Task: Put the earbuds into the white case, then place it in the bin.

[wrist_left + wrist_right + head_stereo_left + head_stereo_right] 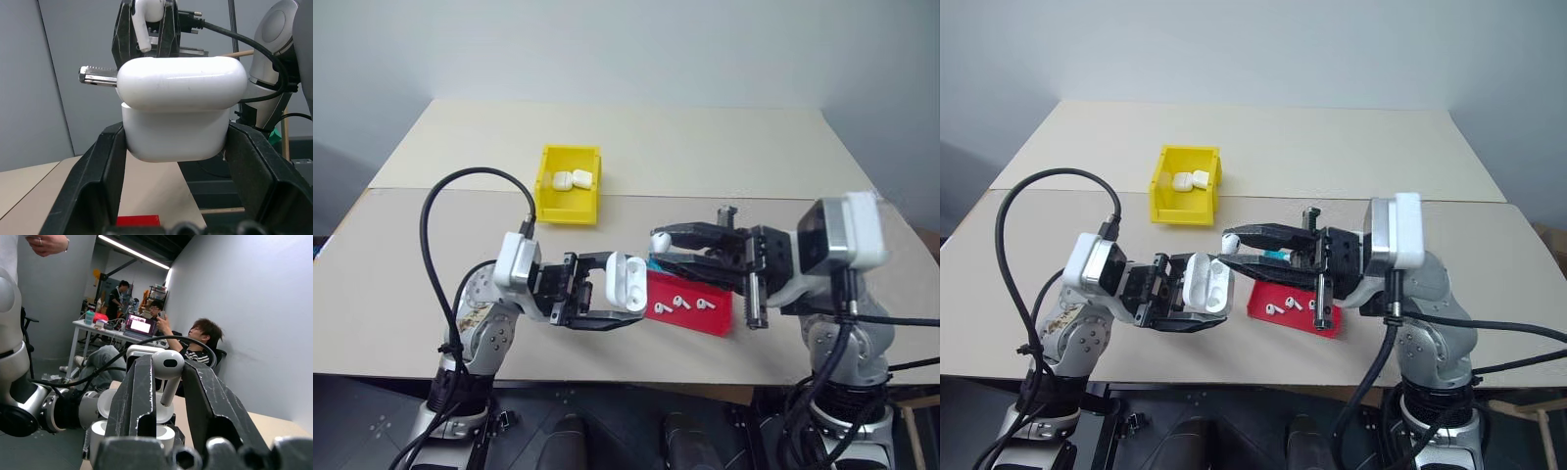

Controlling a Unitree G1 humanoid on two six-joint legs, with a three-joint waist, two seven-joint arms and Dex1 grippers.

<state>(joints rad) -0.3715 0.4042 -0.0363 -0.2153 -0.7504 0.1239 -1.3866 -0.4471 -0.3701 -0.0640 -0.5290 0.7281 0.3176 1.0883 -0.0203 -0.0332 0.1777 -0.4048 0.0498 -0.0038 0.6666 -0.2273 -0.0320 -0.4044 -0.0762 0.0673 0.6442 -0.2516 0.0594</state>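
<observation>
- Left hand (607, 296) pinches the open case (626, 282) above the table's (724, 147) front edge; a loose grip drops it.
- Right hand (658, 250) pinches an earbud (166, 367) beside the case; misalignment misses the socket.

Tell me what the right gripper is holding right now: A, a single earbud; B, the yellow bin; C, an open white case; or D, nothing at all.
A. The right gripper is shut on an earbud pinched between its fingers, while the open white case sits in the left gripper just beside it.
</observation>
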